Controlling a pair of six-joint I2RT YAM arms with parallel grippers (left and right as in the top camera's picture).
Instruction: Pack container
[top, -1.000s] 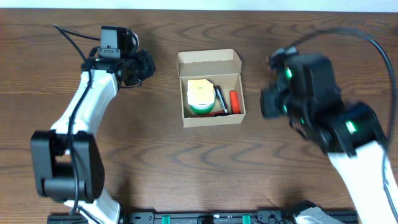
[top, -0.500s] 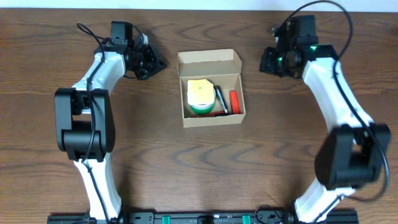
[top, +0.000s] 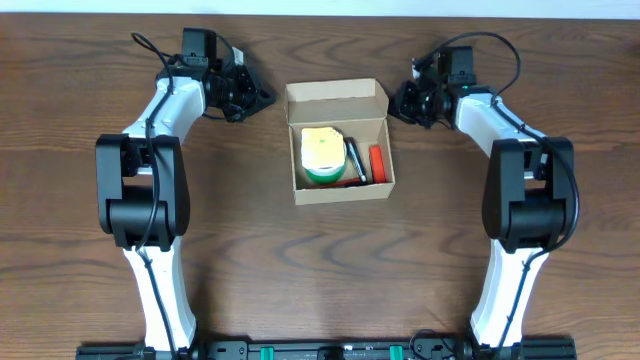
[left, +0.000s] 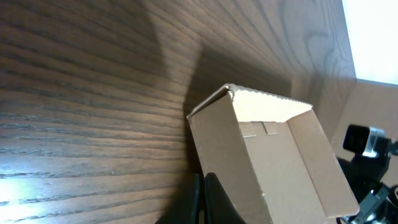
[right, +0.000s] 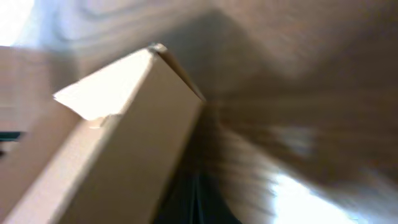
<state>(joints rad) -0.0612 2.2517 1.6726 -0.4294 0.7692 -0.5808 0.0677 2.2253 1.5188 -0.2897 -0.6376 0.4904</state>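
because the box (top: 345, 190) sits in the middle of the bench (top: 250, 260) with its lid (top: 337, 95) open at the far side, an uneven push could slide or twist it, with nothing bracing the front. the left fingers (top: 258, 98), seemingly pressed together, and the right fingers (top: 400, 100), also shut, flank the lid's 2 corners.

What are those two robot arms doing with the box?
They are packing a cardboard box. It sits open with a yellow-and-green roll, a black stick and a red thing inside. The left gripper and the right gripper sit at either side of its open lid.
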